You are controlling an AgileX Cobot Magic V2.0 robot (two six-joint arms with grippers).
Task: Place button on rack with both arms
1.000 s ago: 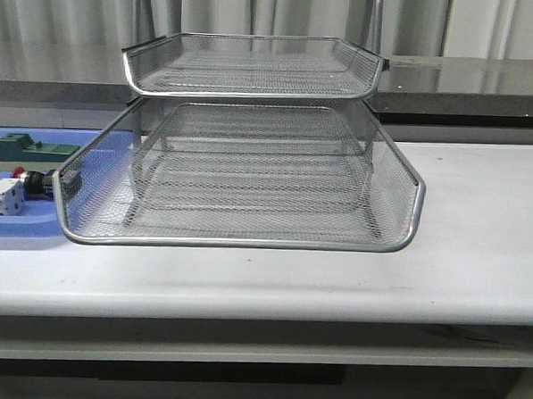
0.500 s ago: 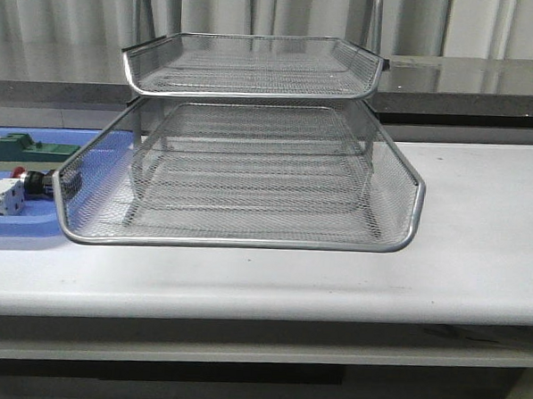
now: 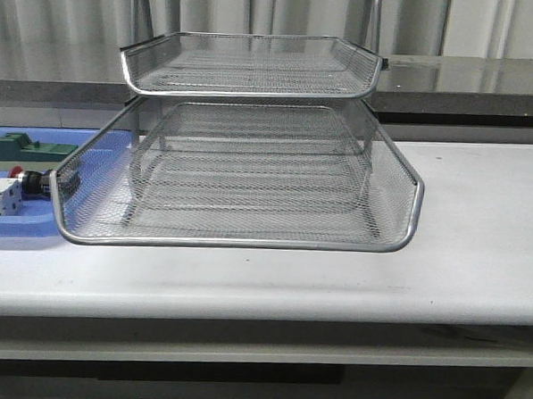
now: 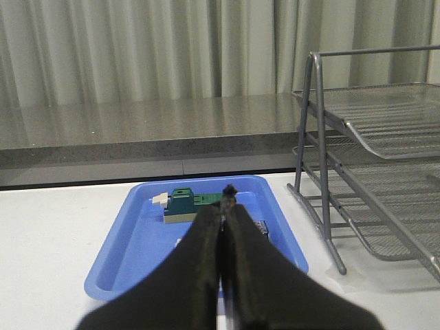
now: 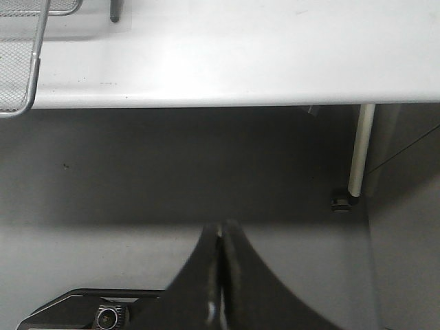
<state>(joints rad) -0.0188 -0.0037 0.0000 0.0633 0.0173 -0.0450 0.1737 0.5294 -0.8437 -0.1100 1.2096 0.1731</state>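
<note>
The silver wire-mesh rack stands mid-table, its tiers empty; it also shows in the left wrist view. The button, red head and black collar, lies in the flat blue tray left of the rack, partly behind the rack's front corner. My left gripper is shut and empty, held level, pointing toward the blue tray; its fingers hide the button there. My right gripper is shut and empty, out past the table's front edge, over the floor. Neither arm shows in the front view.
In the blue tray a green flat part lies at the back and a white block at the front. A table leg stands right of my right gripper. A grey counter runs behind the table.
The rack and the tray's parts sit a hair further left in the front view. Nothing was taken hold of or let go.
</note>
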